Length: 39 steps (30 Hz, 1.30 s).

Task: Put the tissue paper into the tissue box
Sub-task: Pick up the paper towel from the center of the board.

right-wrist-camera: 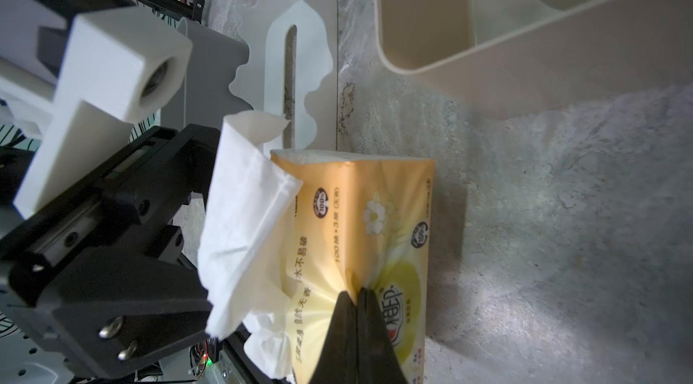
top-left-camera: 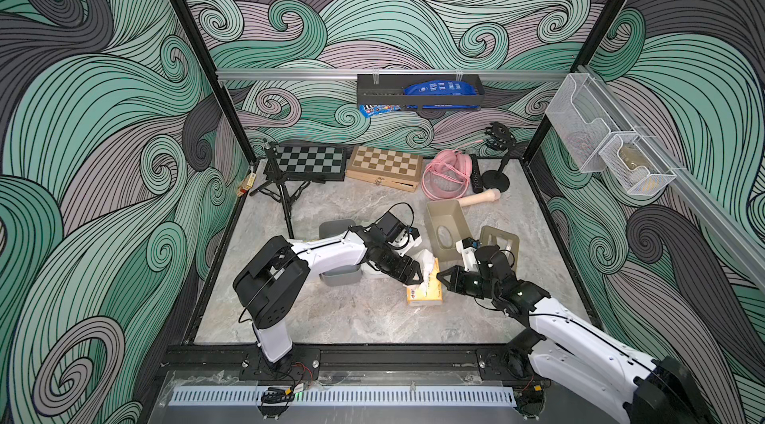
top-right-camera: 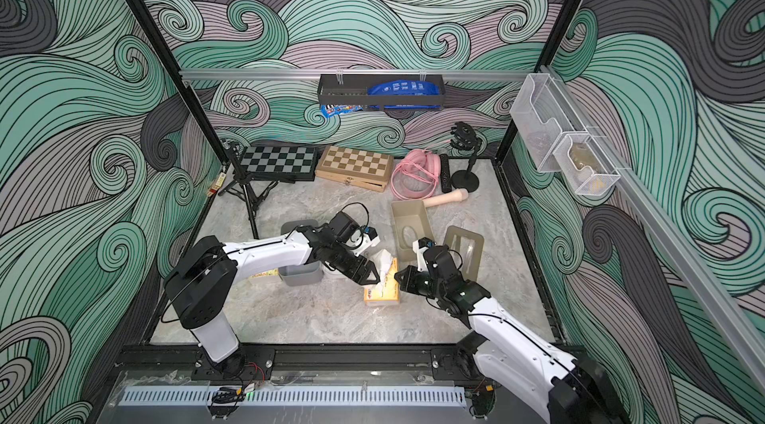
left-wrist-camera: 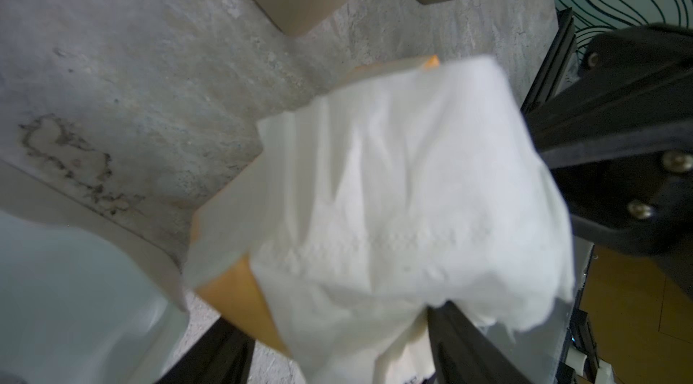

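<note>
Pack (top-left-camera: 426, 295) lies on the counter (top-left-camera: 352, 318) near the empty box (top-left-camera: 441, 210), not yet in. Right fingers (right-wrist-camera: 343, 329) pinch its wrapper; left fingers (left-wrist-camera: 461, 341) stand wide at a loose tissue (left-wrist-camera: 393, 183).

2 overhead views, 2 close wrist views.

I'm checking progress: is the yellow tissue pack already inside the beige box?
No, the yellow tissue pack is outside the beige box, next to it, with the right gripper shut on its wrapper.
</note>
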Tool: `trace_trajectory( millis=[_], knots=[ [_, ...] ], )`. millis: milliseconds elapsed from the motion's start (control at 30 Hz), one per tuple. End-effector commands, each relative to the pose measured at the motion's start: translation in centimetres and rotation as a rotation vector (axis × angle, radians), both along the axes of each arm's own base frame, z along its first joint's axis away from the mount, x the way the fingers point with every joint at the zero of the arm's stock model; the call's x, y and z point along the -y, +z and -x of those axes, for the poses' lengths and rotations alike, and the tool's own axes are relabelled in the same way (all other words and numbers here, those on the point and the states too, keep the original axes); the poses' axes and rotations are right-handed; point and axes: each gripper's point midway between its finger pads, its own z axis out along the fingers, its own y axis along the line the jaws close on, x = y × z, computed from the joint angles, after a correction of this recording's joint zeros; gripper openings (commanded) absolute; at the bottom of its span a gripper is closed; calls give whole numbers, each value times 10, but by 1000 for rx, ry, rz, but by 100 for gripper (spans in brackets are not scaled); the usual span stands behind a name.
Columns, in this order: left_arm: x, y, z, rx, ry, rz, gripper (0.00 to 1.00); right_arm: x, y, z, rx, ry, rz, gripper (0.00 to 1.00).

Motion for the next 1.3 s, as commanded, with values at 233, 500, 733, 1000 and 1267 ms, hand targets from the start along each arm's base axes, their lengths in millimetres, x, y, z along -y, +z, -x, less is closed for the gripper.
trace_trajectory(
  millis=[233, 500, 733, 1000, 1267],
  knots=[
    [7, 42, -12, 97, -12, 44, 74, 6, 43, -13, 75, -2, 110, 0],
    [0, 65, -25, 165, 42, 48, 88, 17, 48, -19, 76, -43, 195, 0],
    [-7, 90, -33, 186, 71, 79, 96, 22, 58, -18, 89, -39, 274, 0],
    [-6, 109, -53, 166, 124, 87, 97, 24, 85, -18, 146, -51, 347, 0],
    [2, 103, -69, 48, 159, 58, 96, 21, 78, -14, 211, -9, 556, 0]
  ],
)
